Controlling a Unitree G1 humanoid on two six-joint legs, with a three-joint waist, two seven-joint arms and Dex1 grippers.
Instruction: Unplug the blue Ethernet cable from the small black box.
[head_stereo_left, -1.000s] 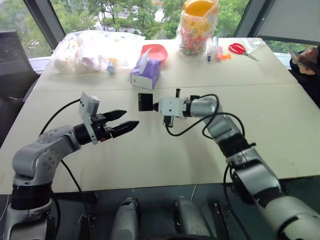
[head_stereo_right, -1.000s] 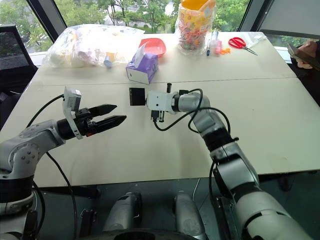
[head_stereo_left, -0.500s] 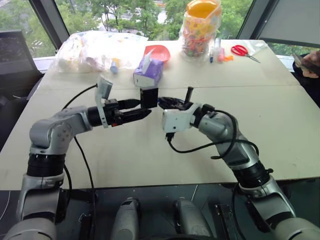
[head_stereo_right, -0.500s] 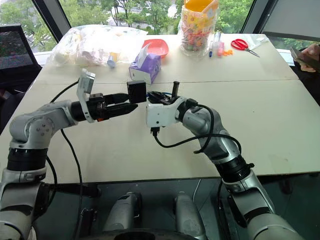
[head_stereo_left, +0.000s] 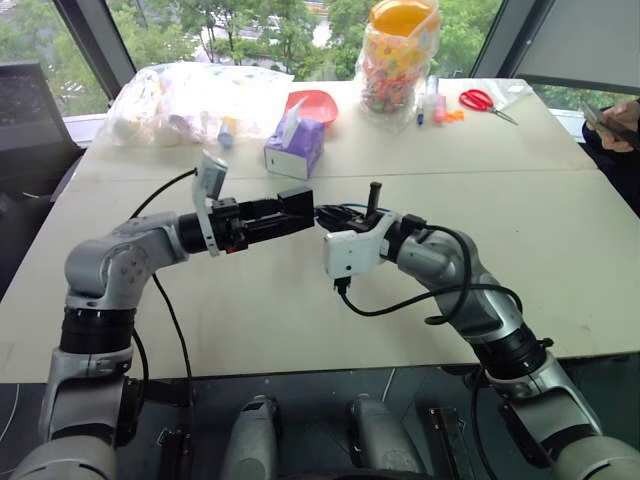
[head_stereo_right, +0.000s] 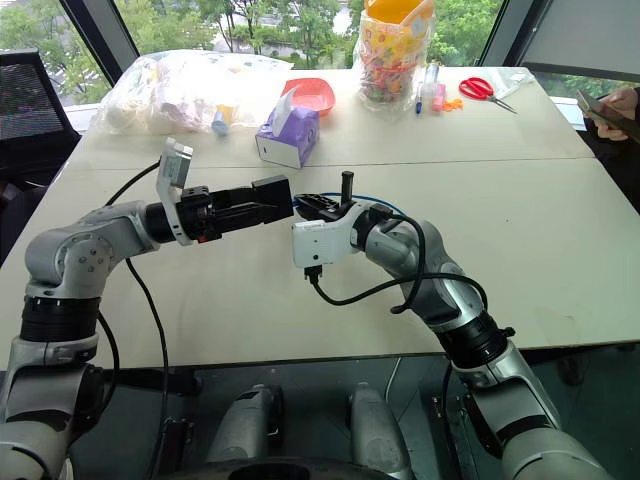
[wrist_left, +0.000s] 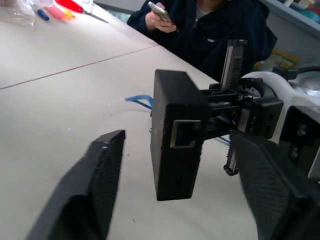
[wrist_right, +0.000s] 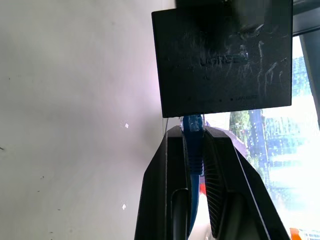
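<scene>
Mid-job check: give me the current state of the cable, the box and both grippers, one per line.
blue Ethernet cable: plugged into the box, pinched near the plug.
small black box: lifted off the table, between the left fingers.
left gripper: fingers either side of the box, gaps showing.
right gripper: shut on the cable.

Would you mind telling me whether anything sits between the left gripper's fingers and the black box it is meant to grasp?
Nothing visible does. In the left wrist view the black box hangs between the left gripper's fingers with bare gaps either side. The right gripper is shut on the blue cable at the box's far edge.
</scene>
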